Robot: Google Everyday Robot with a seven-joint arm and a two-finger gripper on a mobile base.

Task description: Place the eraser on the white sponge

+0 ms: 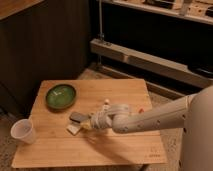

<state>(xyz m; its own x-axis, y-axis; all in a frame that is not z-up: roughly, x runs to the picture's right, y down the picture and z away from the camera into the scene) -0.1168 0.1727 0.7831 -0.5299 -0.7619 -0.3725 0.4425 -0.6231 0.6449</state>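
Observation:
The eraser (78, 118), a flat grey slab, is held in my gripper above the wooden table (125, 145), just below and to the right of the green plate (61, 96). The white sponge (74, 129), a small cream block, lies just in front of the eraser, touching or nearly touching it. My gripper (90, 122) is at the end of the white arm (150, 119), which reaches in from the right. It sits low over the table, holding the eraser's right end, right next to the sponge.
A white paper cup (22, 131) stands at the table's front left corner. A tiny white upright piece (106, 104) stands behind the arm. A small red object (141, 108) lies near the right edge. Dark cabinets and a metal rail stand behind the table.

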